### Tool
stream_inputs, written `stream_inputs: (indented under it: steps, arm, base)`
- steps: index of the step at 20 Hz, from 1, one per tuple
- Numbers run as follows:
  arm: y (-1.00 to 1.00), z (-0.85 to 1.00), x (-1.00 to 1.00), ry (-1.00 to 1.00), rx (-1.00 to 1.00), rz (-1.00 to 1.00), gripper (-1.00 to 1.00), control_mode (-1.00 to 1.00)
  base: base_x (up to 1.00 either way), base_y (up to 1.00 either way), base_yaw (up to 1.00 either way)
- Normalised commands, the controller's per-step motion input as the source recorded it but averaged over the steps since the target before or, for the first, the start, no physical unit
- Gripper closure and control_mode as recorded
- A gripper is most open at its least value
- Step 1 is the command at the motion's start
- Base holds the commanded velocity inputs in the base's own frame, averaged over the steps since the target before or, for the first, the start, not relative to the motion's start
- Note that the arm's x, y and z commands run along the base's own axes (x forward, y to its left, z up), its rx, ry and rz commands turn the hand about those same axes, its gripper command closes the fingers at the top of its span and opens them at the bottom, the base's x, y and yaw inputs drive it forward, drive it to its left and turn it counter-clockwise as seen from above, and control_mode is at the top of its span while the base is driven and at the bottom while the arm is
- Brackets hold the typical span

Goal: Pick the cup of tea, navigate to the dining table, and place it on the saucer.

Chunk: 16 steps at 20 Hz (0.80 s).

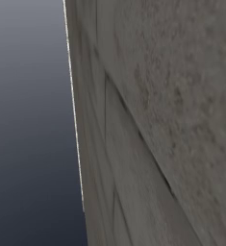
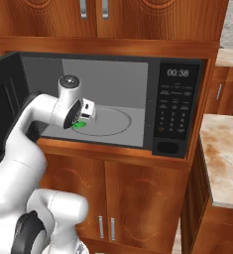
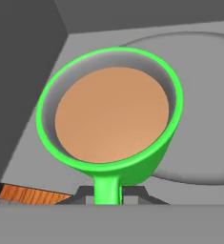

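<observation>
I have the jaws closed tight on the handle [image 3: 106, 189] of the cup of tea [image 3: 111, 114], which sits inside the open microwave [image 2: 180, 106] near its turntable [image 2: 108, 120], ready for lifting out.

The one legible reading is "00:38", in pale digits on the dark display [image 2: 177, 73] at the top of the microwave's control panel [image 2: 176, 106], at about 3 o'clock from the oven's open cavity in the right base view. Below the display, the panel carries rows of small light keypad markings [image 2: 171, 115], too small and blurred to read. No other text, brand or sign can be made out.
</observation>
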Motion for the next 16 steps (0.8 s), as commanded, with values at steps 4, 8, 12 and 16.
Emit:
stream_inputs:
  steps: [4,8,12,16]
  arm:
    - [-0.27,0.69,-1.00,-0.12,0.00,0.13,1.00,-1.00]
    - [-0.09,0.61,-0.87,-0.02,0.00,0.10,1.00,-1.00]
    - [-0.01,0.48,-0.64,0.07,0.00,0.05,1.00,-1.00]
    - [0.00,0.34,-0.47,0.09,0.00,0.03,1.00,-1.00]
  base:
    - [0.00,0.00,0.00]
    - [0.00,0.00,0.00]
    - [0.00,0.00,0.00]
    - [0.00,0.00,0.00]
